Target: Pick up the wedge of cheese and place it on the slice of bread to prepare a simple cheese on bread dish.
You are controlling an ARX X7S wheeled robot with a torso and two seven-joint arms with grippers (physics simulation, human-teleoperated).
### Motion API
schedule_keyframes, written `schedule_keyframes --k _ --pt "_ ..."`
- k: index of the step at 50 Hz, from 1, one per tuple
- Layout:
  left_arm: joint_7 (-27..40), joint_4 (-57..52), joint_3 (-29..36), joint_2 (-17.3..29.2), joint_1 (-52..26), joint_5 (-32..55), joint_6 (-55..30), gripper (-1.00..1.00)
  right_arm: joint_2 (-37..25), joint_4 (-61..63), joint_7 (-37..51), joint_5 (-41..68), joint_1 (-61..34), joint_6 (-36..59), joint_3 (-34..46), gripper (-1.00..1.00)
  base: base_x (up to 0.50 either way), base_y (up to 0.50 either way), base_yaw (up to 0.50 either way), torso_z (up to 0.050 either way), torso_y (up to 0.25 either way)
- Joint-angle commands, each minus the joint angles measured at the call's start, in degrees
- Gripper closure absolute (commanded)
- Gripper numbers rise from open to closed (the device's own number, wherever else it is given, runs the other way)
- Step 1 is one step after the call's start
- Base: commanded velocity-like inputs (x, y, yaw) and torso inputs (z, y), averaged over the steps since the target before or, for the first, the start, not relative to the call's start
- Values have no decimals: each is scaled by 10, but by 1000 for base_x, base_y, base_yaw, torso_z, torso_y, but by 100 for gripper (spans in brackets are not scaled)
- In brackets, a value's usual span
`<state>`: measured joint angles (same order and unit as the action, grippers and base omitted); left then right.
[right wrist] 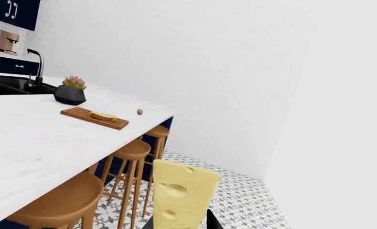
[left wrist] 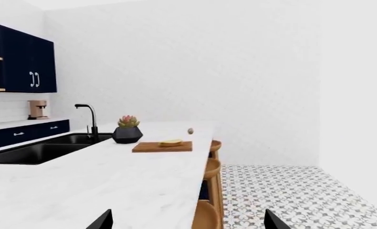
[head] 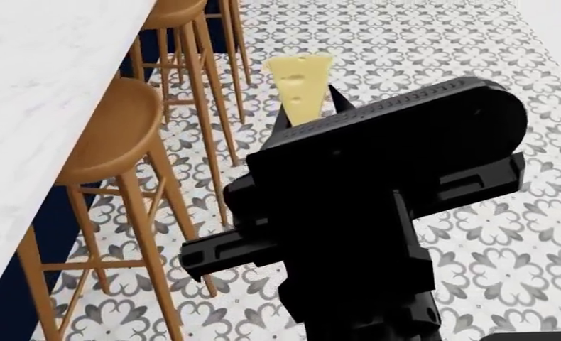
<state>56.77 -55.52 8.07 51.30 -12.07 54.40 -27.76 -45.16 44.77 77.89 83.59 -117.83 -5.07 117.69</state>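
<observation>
While the right gripper (right wrist: 179, 224) is gripping the wedge of cheese (right wrist: 179, 196) out beside the stools (right wrist: 58, 204), the left gripper (left wrist: 187, 220) is hanging open. Far along the counter (right wrist: 23, 143), the slice of bread (right wrist: 103, 116) is waiting on the wooden board (right wrist: 80, 113), so placing is left.

The slice of bread (left wrist: 171, 142) lies on the wooden board (left wrist: 162, 147), which rests on the counter (left wrist: 99, 181) near its far end; just behind the board to one side stands a potted plant (left wrist: 127, 130), with the faucet (left wrist: 88, 119) and sink (left wrist: 39, 150) beyond it, and a small round thing (left wrist: 190, 130) sits apart on the counter past the board. Stools (head: 119, 142) line up under the counter's edge; the wedge of cheese (head: 300, 85) stands upright in the right gripper (head: 307, 114), off the counter, above the floor (head: 470, 42) beside the stools, well away from the bread.
</observation>
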Motion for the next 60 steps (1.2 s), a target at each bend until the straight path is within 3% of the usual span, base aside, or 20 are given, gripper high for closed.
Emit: schedule_keyframes --k 1,60 --pt "2 0 2 1 -2 0 1 -100 -1 -4 3 4 -2 13 -8 100 500 -76 0 0 0" --pt "6 3 7 9 1 -2 15 -100 -2 -7 -5 -8 25 19 -30 100 498 -189 0 0 1"
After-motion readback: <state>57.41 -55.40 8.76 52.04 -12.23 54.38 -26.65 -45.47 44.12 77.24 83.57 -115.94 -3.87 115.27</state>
